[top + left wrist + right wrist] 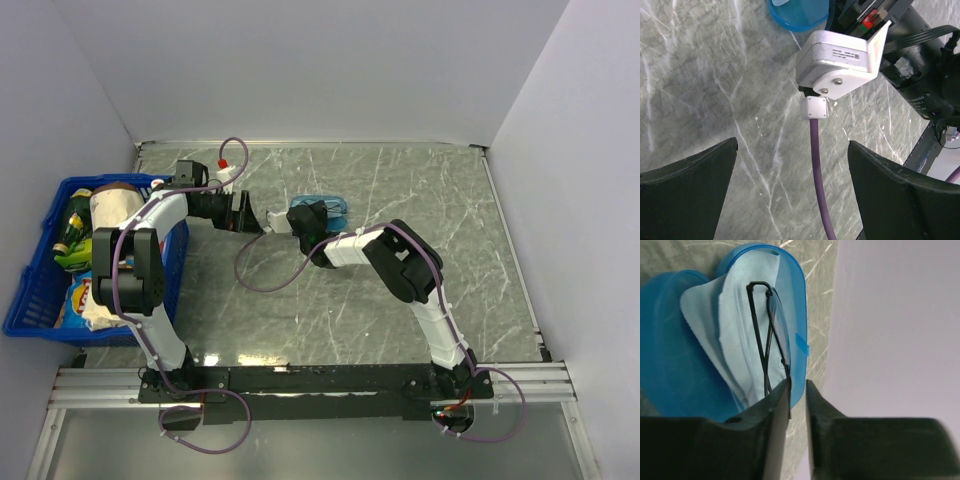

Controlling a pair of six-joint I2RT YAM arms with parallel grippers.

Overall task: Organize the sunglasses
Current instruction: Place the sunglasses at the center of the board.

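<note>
The sunglasses (769,335), a thin black wire pair, lie folded on a light-blue cloth (730,325) inside the open blue case (797,315). The case's lid (665,345) lies open to the left. My right gripper (798,382) hovers at the case's near rim with a narrow gap between its fingers. The end of the glasses frame lies against the inner edge of its left finger (775,410), and only the blue rim and the table show in the gap. In the top view that gripper (305,215) is at the case (335,208). My left gripper (792,147) stands wide open and empty, just left of it (250,215).
A blue basket (30,290) with bottles and packets stands at the table's left edge. The right arm's wrist camera housing (840,60) and its purple cable (817,170) pass close in front of the left fingers. Grey walls border the marble table (450,250).
</note>
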